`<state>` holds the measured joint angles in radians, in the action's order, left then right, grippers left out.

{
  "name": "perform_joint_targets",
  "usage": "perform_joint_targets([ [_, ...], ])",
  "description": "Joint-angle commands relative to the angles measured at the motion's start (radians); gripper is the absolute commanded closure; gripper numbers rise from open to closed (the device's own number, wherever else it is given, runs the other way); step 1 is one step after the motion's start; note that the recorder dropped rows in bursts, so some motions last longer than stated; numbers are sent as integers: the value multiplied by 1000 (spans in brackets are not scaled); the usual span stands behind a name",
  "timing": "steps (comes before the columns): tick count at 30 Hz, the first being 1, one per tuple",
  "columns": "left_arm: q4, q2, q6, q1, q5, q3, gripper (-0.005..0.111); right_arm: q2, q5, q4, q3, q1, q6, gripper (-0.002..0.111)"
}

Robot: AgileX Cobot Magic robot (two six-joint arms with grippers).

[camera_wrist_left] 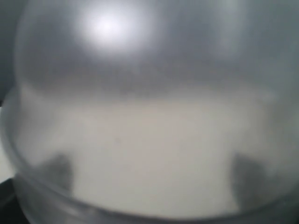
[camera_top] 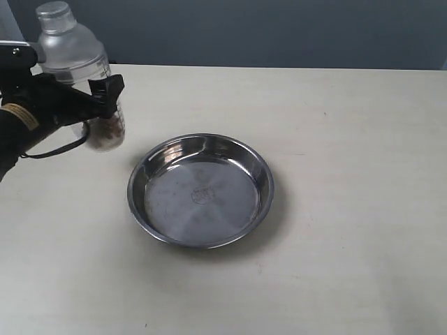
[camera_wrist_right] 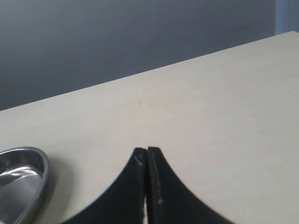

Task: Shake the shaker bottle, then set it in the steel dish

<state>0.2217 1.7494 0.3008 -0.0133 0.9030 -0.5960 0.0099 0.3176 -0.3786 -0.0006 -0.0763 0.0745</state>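
Note:
The frosted shaker bottle (camera_top: 78, 63) hangs upright above the table at the far left, brown and white grains showing at its base. My left gripper (camera_top: 98, 98) is shut on the bottle's middle, black fingers on either side. In the left wrist view the bottle (camera_wrist_left: 149, 116) fills the picture as a blur, with dark fingers (camera_wrist_left: 58, 170) showing through it. The steel dish (camera_top: 200, 190) lies flat on the table to the right of the bottle, with nothing in it; its rim (camera_wrist_right: 39, 179) also shows in the right wrist view. My right gripper (camera_wrist_right: 147, 151) is shut on nothing, above bare table.
The beige table (camera_top: 349, 139) runs to a dark blue-grey wall (camera_top: 279, 31) at the back. The left arm (camera_top: 21, 122) with its cable reaches in from the left edge.

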Motion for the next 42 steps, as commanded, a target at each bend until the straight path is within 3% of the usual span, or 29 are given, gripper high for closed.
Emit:
perform_joint_targets([
  [1, 160, -131, 81, -65, 12, -23, 106, -5, -11, 0, 1, -3, 3, 109],
  [5, 310, -266, 131, -170, -78, -96, 106, -5, -11, 0, 1, -3, 3, 109],
  [9, 284, -359, 131, -273, -260, -163, 106, -5, -11, 0, 1, -3, 3, 109],
  [12, 260, -279, 171, -321, -402, -108, 106, -5, -11, 0, 1, -3, 3, 109],
  [15, 237, -187, 208, -347, -365, -57, 106, -5, -11, 0, 1, -3, 3, 109],
  [20, 269, -347, 227, -387, -241, -157, 106, -5, -11, 0, 1, -3, 3, 109],
  [22, 270, -384, 217, -391, -310, -199, 106, -5, -11, 0, 1, -3, 3, 109],
  [25, 265, -278, 224, -410, -408, -132, 106, -5, -11, 0, 1, -3, 3, 109],
  [28, 275, -185, 334, -410, -302, -85, 106, -5, -11, 0, 1, -3, 3, 109],
  [31, 421, -284, 350, -410, -158, -148, 106, -5, -11, 0, 1, -3, 3, 109],
  [33, 425, -325, 325, -413, -292, -188, 106, -5, -11, 0, 1, -3, 3, 109],
  [36, 401, -195, 298, -428, -402, -110, 106, -5, -11, 0, 1, -3, 3, 109],
  [39, 369, -106, 348, -428, -320, -88, 106, -5, -11, 0, 1, -3, 3, 109],
  [42, 449, -218, 350, -428, -165, -139, 106, -5, -11, 0, 1, -3, 3, 109],
])
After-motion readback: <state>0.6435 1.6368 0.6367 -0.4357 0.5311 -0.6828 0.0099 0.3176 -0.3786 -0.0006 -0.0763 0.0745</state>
